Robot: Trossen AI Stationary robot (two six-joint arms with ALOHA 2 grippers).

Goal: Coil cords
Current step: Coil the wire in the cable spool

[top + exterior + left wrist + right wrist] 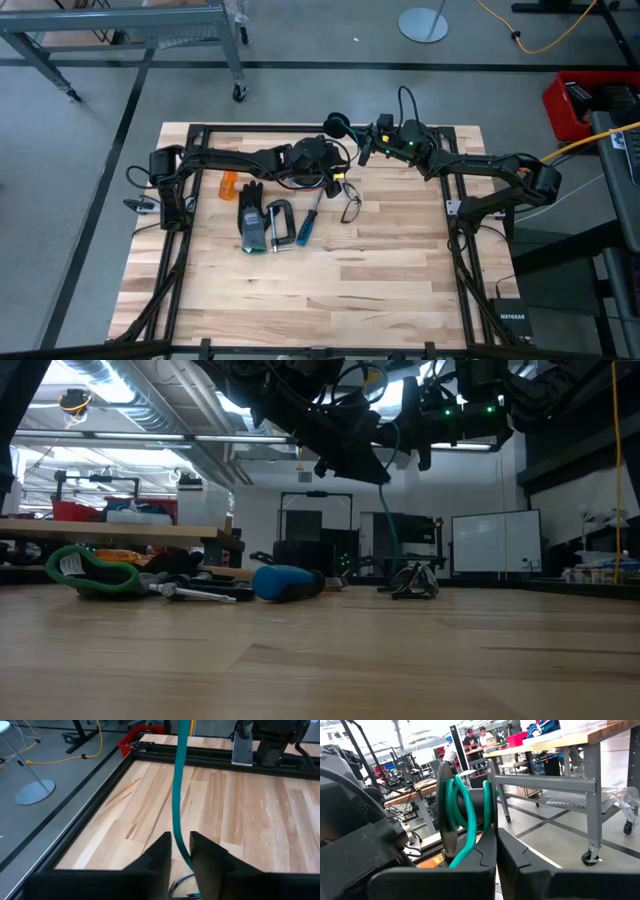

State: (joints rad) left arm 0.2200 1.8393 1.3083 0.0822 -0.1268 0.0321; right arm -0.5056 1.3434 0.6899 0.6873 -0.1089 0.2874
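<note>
A teal cord [464, 810] is wound in a few turns on a black reel [335, 125] that is held up above the table's far middle. My right gripper [496, 832] is shut on the reel. From the reel the cord runs down through the gap of my left gripper [181, 837], which stands open just near of it, over the table [400, 260]. Below, the teal cord [384, 520] hangs to the tabletop. A pair of black-framed glasses [350, 207] lies on the table beneath the grippers. My left gripper has one finger on either side of the teal cord's free run [176, 795] without pinching it. The cord slides along the inner face of one finger [196, 851]. The fingers slant down, across the cord, which stays fairly straight above them. My right gripper pinches the rim of one flange of the reel [490, 815] between its two fingers, reaching in level from the table's right. The reel stands on edge, lifted clear of the table.
A black and teal glove [253, 225], a clamp [281, 222], a blue-handled screwdriver [307, 222] and an orange object [229, 183] lie left of centre. The near half of the table is bare wood. A black frame [300, 128] borders the table.
</note>
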